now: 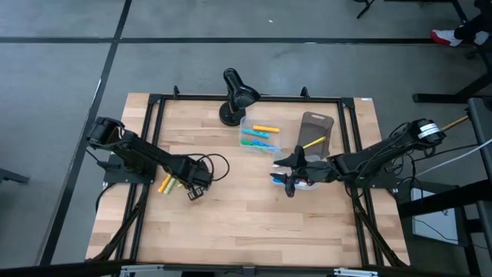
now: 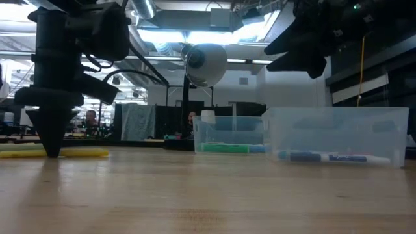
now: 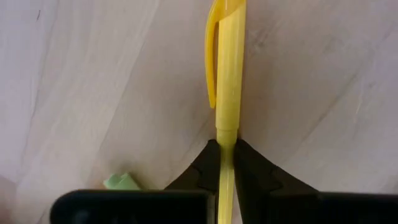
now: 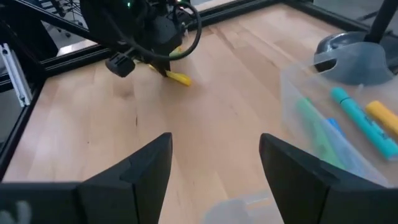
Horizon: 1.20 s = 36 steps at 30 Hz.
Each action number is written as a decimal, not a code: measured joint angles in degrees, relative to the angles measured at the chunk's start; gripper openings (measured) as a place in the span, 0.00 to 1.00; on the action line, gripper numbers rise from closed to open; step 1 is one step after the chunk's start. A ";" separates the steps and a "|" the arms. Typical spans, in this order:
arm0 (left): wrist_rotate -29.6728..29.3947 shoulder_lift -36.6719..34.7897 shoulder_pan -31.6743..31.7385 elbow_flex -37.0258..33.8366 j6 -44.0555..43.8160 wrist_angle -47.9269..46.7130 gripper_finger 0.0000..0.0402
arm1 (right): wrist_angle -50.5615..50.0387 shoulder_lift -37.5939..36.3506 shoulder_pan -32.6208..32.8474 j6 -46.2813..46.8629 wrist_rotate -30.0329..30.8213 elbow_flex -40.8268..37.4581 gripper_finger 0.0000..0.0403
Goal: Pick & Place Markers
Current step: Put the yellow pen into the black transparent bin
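A yellow marker (image 3: 227, 68) lies flat on the wood table, and my left gripper (image 3: 227, 163) is shut on it, standing upright over it near the table's left side (image 1: 178, 183). A pale green marker (image 1: 164, 185) lies beside it. My right gripper (image 4: 214, 168) is open and hangs above a clear bin (image 2: 338, 133) that holds a blue marker (image 2: 331, 157). Another clear bin (image 1: 257, 135) holds orange, green and blue markers. One more yellow marker (image 1: 313, 143) lies on the grey-brown tray (image 1: 317, 123). My left gripper pinches the yellow marker's barrel (image 3: 226, 140) just below its clip cap, between the two fingertips (image 3: 208, 168). The fingers come from above, pointing down, and lie across the marker. The marker rests flat on the table (image 2: 71, 153).
A black desk lamp (image 1: 234, 92) stands at the table's far edge, behind the bins. A black metal frame (image 1: 154, 108) runs round the table. Bare wood fills the table's middle and near side (image 1: 238, 223).
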 joint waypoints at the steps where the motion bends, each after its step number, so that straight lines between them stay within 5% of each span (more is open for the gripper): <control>1: 0.07 -0.25 0.10 -0.02 1.02 0.40 0.05 | 0.70 0.80 0.20 0.36 0.16 0.00 0.60; 10: -6.92 -3.73 0.20 -0.20 6.61 3.77 0.05 | 7.06 4.16 1.97 -1.00 3.03 0.01 0.60; 18: -6.90 -8.22 0.15 -0.19 12.78 11.09 0.05 | 9.11 4.10 1.95 -0.90 3.04 0.00 0.60; 36: -5.96 -11.20 0.15 -0.02 27.95 41.83 0.05 | 22.76 8.99 1.95 -9.87 3.08 0.02 0.60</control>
